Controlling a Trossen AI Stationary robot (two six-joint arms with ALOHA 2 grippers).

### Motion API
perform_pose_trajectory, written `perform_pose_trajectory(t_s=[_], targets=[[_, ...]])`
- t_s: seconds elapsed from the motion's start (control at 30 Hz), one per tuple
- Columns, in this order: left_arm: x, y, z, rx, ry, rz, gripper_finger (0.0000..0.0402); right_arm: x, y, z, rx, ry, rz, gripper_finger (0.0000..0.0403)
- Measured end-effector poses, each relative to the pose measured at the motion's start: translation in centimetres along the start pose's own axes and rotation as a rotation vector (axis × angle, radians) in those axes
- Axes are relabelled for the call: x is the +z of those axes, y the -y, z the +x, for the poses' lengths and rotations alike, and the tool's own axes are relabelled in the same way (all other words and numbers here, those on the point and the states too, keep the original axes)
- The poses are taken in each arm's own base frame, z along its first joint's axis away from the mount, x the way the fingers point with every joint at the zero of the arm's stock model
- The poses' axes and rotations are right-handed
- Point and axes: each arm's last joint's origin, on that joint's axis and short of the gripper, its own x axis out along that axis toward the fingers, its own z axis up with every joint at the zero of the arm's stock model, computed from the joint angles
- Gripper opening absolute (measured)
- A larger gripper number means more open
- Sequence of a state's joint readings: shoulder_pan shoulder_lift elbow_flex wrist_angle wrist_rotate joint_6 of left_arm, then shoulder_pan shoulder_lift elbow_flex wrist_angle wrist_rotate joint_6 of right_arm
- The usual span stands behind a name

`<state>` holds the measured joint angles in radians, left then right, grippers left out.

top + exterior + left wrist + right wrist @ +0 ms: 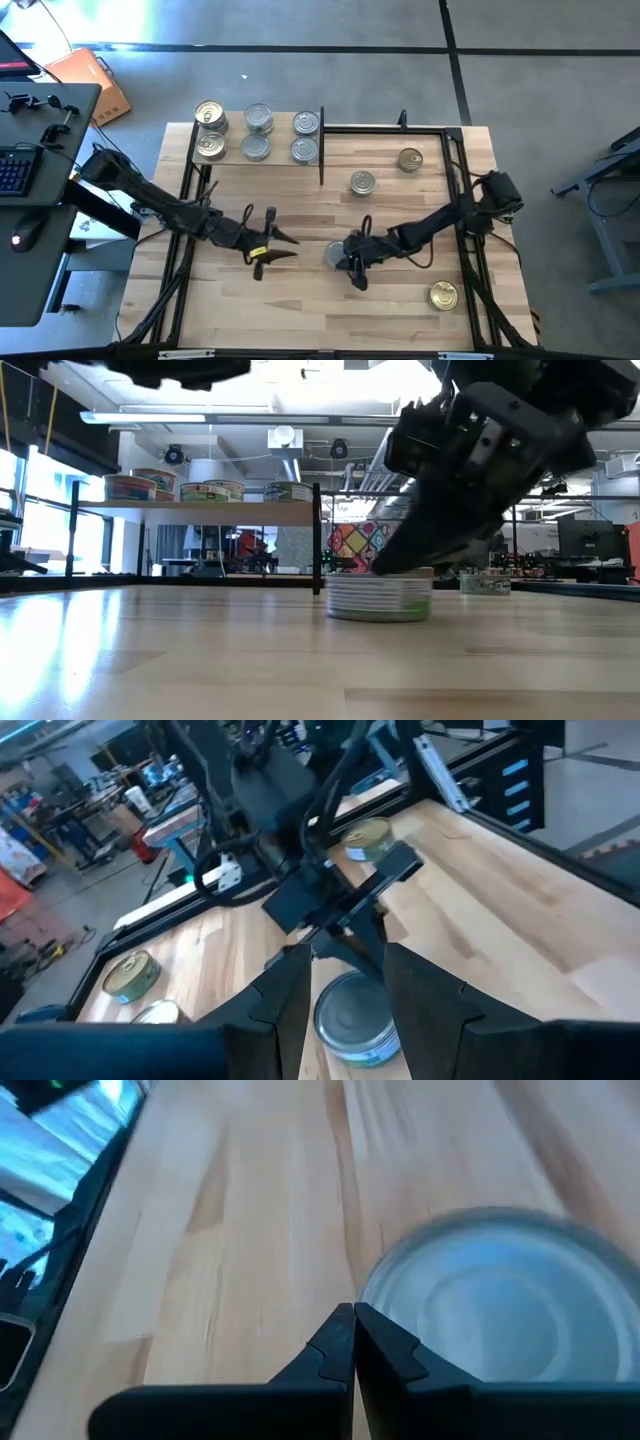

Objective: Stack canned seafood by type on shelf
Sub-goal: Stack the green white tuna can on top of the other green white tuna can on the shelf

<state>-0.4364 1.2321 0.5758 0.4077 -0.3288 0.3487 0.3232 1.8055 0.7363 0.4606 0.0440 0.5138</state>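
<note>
Wood table (300,300): tin (379,596) label unreadable; right fingers (352,1342) together, left fingers (285,1000) apart.

The shelf (270,160), a light-wood board on thin black uprights, is standing at the table's far left corner. Six tins are sitting on it in three pairs: two gold-topped (210,116) at the left end, and four silver-topped (259,119) in the middle and at the right end. Four more tins are lying upright on the table: a silver tin (362,182) and a gold tin (410,159) just right of the shelf, another gold one (443,295) near the front right, and a silver-lidded, green-banded tin (379,596) near the centre.
</note>
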Motion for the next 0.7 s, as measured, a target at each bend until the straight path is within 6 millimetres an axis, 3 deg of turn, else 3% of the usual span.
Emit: perform_pose_trajectory(t_s=[0.27,0.43,0.6,0.7], targets=[[0.6,0.3,-1.6,-0.003,-0.017,-0.046,0.0119,1.4,-0.9,0.0,0.055,0.175,-0.185,0.0018],[-0.4,0.9,-0.7,-0.019,-0.081,-0.042,0.0119,1.2,-0.9,0.0,0.050,0.158,-0.328,0.0084],[-1.7,1.9,0.8,-0.033,-0.140,-0.052,0.0119,0.3,-1.0,0.1,0.016,0.082,-0.644,0.0162],[-2.4,2.4,1.7,-0.033,-0.151,-0.052,0.0119,-0.5,-1.1,0.1,-0.064,0.028,-0.755,0.0181]])
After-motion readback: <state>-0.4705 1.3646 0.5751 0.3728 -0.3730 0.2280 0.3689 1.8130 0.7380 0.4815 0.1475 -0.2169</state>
